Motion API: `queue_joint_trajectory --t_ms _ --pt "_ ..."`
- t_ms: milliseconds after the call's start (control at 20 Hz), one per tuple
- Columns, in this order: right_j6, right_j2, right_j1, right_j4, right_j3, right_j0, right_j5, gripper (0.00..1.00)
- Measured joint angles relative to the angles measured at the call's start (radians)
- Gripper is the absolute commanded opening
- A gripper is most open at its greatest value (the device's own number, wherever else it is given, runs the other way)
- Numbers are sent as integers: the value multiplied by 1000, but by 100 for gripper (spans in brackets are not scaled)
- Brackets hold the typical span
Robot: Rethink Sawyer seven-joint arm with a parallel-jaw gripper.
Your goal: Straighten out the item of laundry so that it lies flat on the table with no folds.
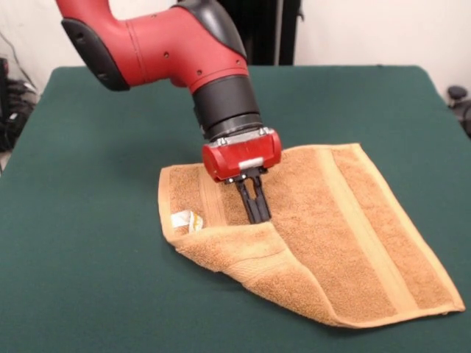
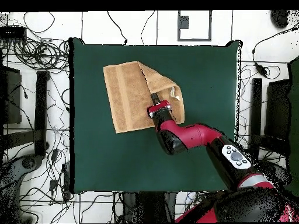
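We find the gripper (image 1: 255, 208) nearly closed, fingertips gripping the towel (image 1: 346, 235) by its folded corner; its long axis runs ten-to-four on the table (image 1: 88, 243).

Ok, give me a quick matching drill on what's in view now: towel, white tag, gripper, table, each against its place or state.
Things:
1. towel
2. white tag
3. gripper
4. table

States:
A. covered in dark green cloth
B. tips down at the edge of the folded-over flap
C. one corner folded over, not yet flat
D. lying beside the fold, on the towel

Pairs: 1-C, 2-D, 3-B, 4-A
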Motion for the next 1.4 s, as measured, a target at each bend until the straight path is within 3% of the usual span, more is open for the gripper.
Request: queue_joint_trajectory --t_ms 1000,1400 --pt "0 0 14 0 -21 14 -3 0" --pt "0 64 21 -48 -28 -42 4 0"
